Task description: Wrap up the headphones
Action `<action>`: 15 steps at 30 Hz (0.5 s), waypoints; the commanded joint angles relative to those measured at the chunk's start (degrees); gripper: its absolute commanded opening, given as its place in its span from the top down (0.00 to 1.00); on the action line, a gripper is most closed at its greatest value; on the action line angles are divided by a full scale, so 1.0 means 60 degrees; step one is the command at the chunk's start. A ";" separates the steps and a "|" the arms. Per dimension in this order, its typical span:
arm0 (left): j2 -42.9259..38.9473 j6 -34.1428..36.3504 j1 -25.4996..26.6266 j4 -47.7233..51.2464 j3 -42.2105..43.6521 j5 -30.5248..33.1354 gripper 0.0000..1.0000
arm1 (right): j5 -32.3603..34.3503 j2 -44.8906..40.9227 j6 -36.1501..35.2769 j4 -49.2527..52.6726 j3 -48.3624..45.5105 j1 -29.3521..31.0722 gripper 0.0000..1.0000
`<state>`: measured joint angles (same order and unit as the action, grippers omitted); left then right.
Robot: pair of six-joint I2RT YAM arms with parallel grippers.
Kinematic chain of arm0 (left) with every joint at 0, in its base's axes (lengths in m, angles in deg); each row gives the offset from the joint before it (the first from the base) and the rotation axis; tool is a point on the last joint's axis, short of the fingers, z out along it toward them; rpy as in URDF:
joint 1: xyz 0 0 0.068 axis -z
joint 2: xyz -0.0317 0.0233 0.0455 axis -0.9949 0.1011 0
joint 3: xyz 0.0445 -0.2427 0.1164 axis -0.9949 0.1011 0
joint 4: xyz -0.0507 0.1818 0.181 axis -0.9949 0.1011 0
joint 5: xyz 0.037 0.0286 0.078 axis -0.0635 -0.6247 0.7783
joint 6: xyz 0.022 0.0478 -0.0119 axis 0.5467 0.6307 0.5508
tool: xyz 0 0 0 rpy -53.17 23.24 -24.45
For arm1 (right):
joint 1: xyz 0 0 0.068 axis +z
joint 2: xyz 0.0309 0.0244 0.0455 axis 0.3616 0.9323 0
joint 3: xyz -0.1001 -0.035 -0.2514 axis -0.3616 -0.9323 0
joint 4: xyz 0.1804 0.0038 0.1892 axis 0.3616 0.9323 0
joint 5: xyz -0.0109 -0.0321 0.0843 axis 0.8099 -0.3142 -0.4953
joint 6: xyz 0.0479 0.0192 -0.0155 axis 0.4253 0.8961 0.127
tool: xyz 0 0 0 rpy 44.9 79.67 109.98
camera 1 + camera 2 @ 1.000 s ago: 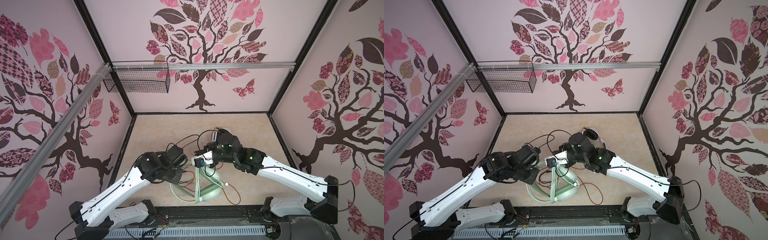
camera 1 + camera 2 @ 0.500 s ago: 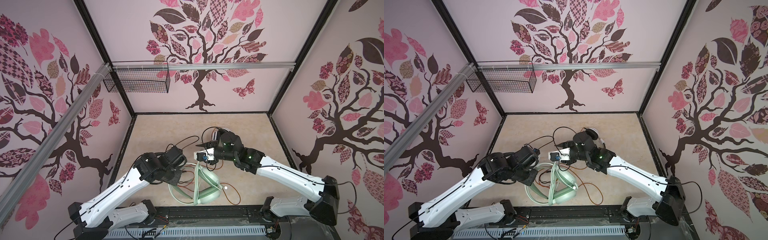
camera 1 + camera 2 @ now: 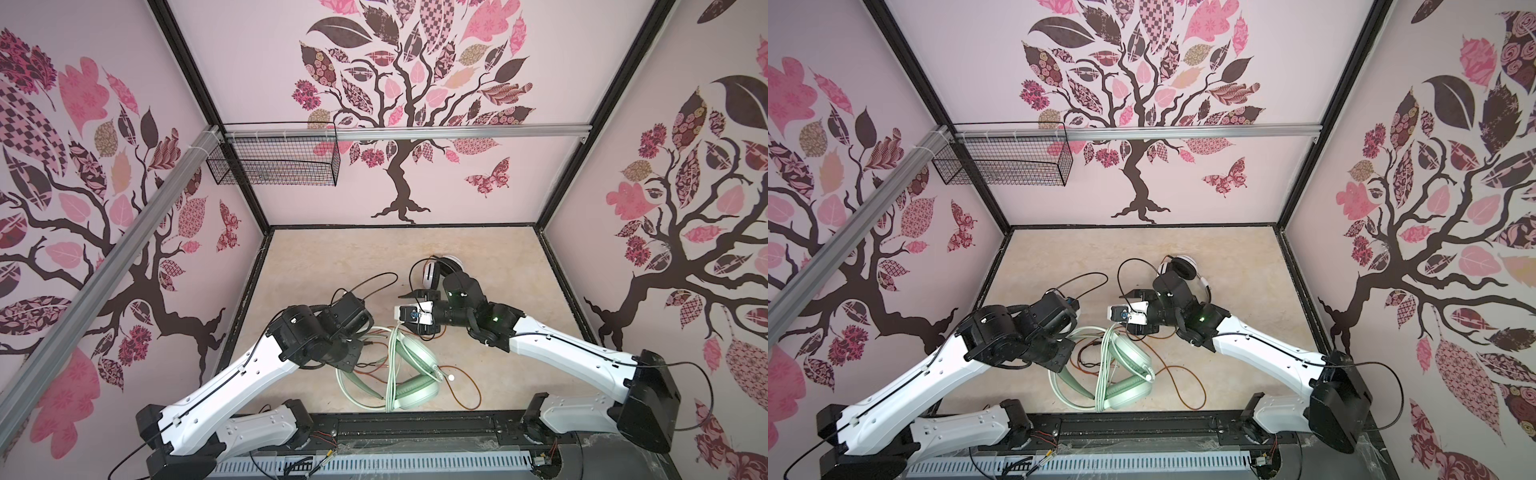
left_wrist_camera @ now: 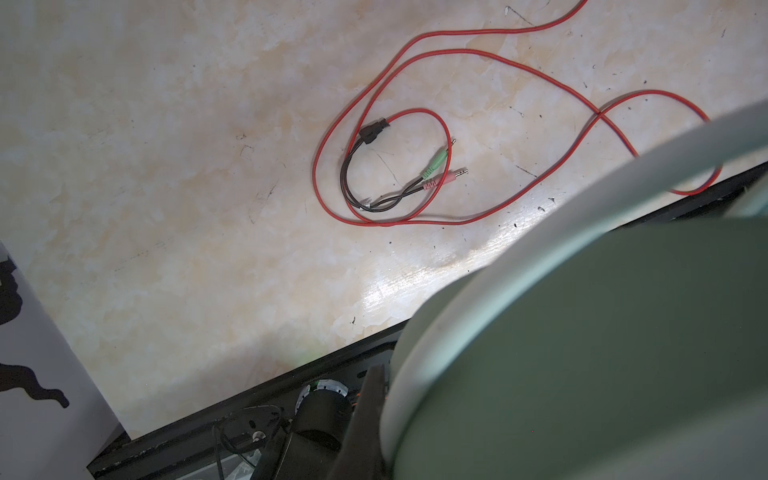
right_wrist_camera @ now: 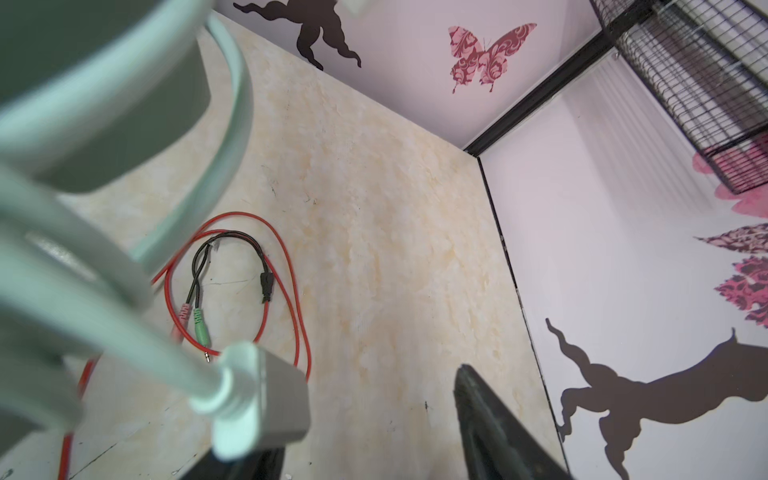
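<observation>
- left tool [image 4: 372,415] clamped on the mint-green headset [image 3: 411,365] by the bench's [image 3: 332,257] near edge, ear cup hides most of the grip
- right tool [image 3: 404,312] jaws apart, blurry grey cable plug [image 5: 266,399] right beside one
- white-and-black headset [image 3: 432,272] mid-bench, half behind the right arm [image 3: 561,349]

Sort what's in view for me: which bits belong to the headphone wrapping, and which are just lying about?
Job: mint-green headset, its pale green cable, white-and-black headset, red cable.
Not part of it: wire basket on the wall, aluminium rail.
</observation>
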<state>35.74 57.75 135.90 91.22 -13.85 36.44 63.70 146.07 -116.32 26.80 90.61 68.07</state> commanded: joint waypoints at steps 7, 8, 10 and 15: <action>0.0058 -0.0375 -0.0076 -0.0020 -0.1010 0.0535 1.00 | -0.0675 0.0209 0.3789 -0.0686 -0.0188 -0.1117 0.33; 0.0159 -0.0421 -0.0192 -0.0010 -0.1147 0.0540 1.00 | -0.0666 0.0241 0.4602 -0.0818 -0.0234 -0.1416 0.33; 0.0319 -0.0485 -0.0475 -0.0078 -0.1376 0.0509 1.00 | -0.0636 0.0320 0.6221 -0.0958 -0.0336 -0.2109 0.31; 0.0766 -0.0441 -0.1536 -0.0269 -0.2017 0.0525 1.00 | 0.0292 0.0184 0.8679 -0.0206 -0.0631 -0.2929 0.26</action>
<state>39.67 56.54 128.60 92.95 -21.41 39.44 62.09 146.73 -77.33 22.59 87.57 50.74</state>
